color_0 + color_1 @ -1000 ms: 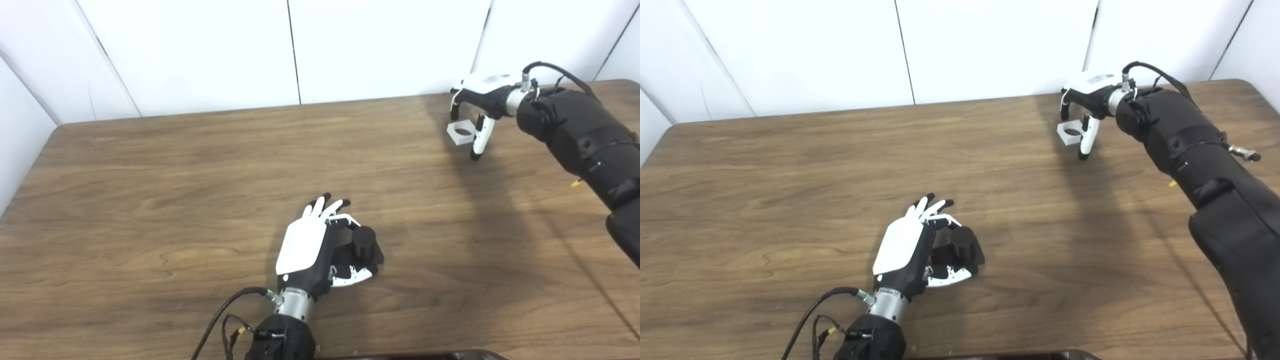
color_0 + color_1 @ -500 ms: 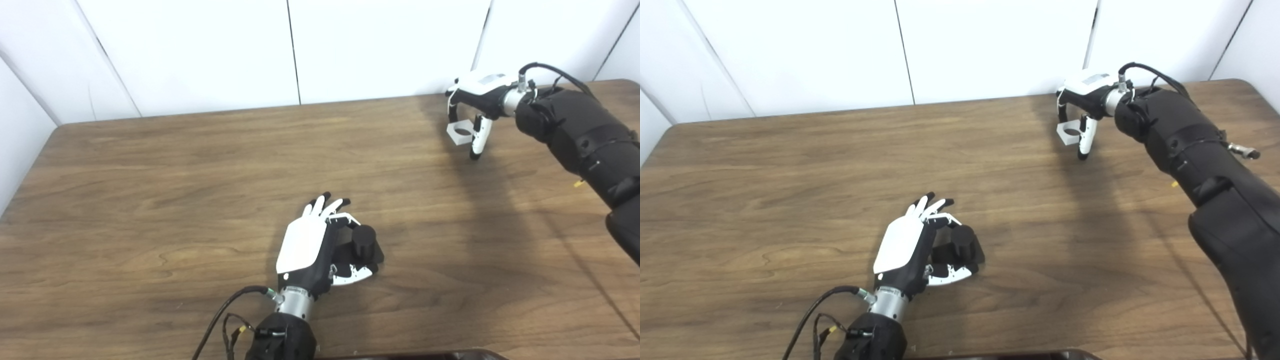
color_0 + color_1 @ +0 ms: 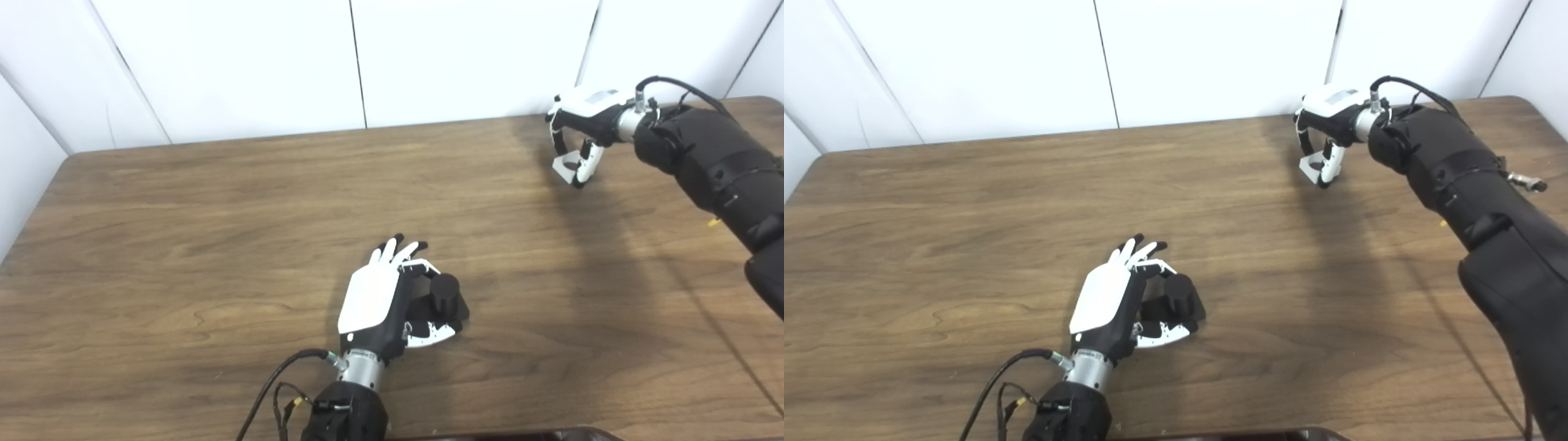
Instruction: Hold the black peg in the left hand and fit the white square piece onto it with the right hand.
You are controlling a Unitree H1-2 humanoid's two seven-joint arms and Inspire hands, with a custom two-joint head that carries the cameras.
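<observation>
Wooden table: pickup stage.
Right hand is closing on white square piece; left hand is cradling black peg. Grip firmly before lifting.

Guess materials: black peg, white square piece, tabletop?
Black peg: matte, no glints, likely plastic, possibly printed; cannot tell more.
White square piece: flat opaque white with a round hole, probably plastic as well.
Table: brown wood grain with a soft sheen; wood or wood-look laminate, undecidable from here.
</observation>
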